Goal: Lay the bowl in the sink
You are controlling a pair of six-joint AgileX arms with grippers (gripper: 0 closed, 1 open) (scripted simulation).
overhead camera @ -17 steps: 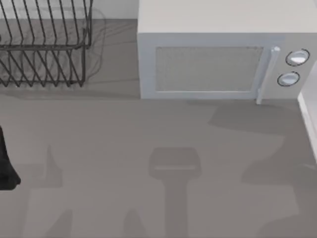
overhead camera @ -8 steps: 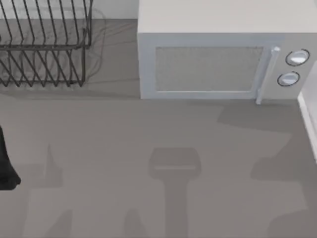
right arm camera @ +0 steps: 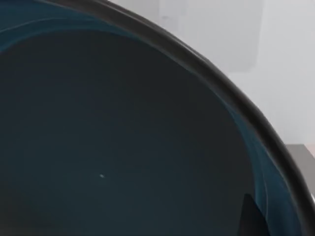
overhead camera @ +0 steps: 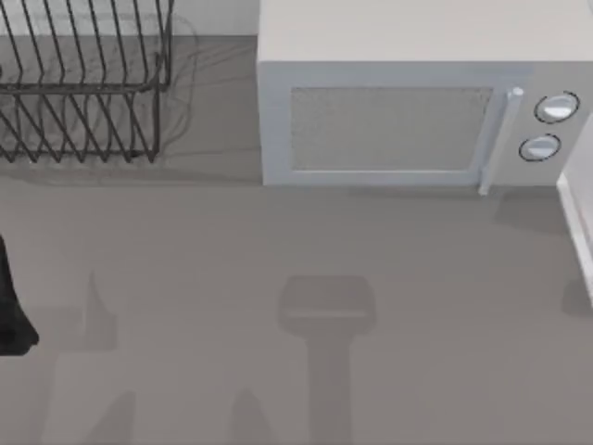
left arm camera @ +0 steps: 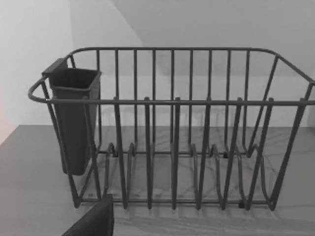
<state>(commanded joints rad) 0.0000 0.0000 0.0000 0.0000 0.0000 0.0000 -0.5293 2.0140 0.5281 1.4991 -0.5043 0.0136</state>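
Bowl point(right arm camera: 123, 147) right up vs R wrist cam, R claw grip can't tell, L arm point(overhead camera: 11, 306) parked.

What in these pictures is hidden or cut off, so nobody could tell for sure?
- Bowl: right wrist view sits so close that its outline runs past the edges; where it is cannot be told.
- Dish rack: top view's edges cut it off.
- Left arm: top view's left edge leaves a dark sliver.
- Microwave: door shut, inside hidden.

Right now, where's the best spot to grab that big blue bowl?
Probably the thin rim: the bowl is round and fairly deep, with smooth curved walls that give the jaws nothing else to pinch. Come over the edge, one jaw inside, one outside. The right wrist view looks straight into its dark teal inside.
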